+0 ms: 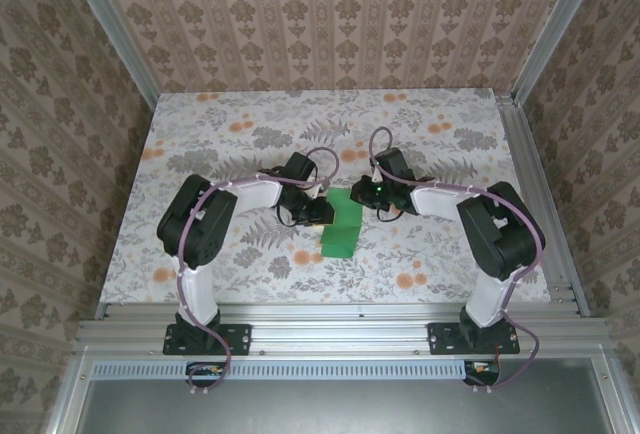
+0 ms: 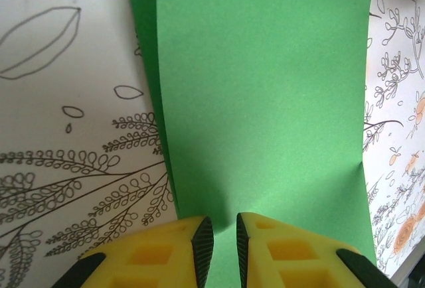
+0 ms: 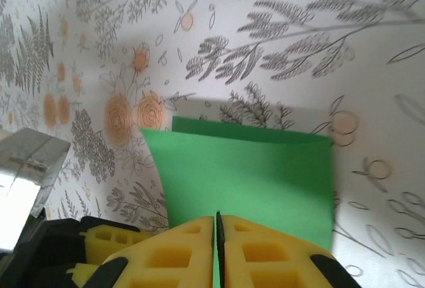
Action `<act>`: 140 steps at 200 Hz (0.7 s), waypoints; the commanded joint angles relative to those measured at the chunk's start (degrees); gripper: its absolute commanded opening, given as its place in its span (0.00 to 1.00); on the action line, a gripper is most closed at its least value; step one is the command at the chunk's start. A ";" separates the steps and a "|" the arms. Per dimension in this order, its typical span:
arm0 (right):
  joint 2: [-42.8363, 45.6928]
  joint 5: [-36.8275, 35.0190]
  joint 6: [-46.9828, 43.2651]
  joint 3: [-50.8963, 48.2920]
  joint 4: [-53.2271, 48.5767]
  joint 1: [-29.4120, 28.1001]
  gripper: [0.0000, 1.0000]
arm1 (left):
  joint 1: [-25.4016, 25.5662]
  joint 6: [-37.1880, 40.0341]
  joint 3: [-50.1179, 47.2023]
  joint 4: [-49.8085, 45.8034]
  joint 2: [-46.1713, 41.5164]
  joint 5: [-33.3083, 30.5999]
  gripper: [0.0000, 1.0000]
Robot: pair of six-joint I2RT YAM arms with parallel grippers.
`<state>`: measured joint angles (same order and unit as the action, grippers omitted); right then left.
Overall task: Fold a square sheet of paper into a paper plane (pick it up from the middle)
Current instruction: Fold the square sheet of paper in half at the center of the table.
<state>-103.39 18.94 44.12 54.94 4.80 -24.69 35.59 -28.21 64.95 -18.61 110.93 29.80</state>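
On the left of the floral desk, the left arm bent inward toward the middle. At its end, the left pincer, set against the left edge of the square sheet of paper. From the left wrist, that left pincer low in view, yellow fingers narrowly apart, black pads facing each other across a slim gap with green filling it. Cannot tell whether resting on the sheet or just above it. Beyond the pads, the square sheet of paper stretching away as a broad green band, its left edge curved with a darker second layer along it, and desk pattern on both sides. In the middle of the overhead view, the sheet folded into a narrow strip, lying between the two pincers and pointing toward the near rail. To the right, the right pincer at the strip's far right corner. From the right wrist, the right pincer pressed together, just above the square sheet of paper with a thin green line in the slit. A darker layer peeking past the far edge. Farthest right, the right arm.
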 commanded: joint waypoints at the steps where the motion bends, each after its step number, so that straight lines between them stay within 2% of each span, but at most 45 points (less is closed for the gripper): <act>1: -3.89 1.11 1.00 2.63 1.22 -0.01 0.13 | 0.53 2.15 -2.70 -5.21 5.74 -7.74 0.24; 71: -10.61 -2.42 -2.56 6.10 -1.48 2.73 0.13 | 0.53 1.83 -3.61 -5.20 5.68 -8.40 0.24; 140: -11.52 -4.13 -4.88 6.15 -2.19 8.00 0.13 | 0.44 1.79 -4.03 -5.32 5.69 -8.58 0.24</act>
<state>-112.53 20.82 41.63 60.75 4.56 -20.71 35.62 -28.18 64.90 -18.39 110.96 29.78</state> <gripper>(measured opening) 0.127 0.237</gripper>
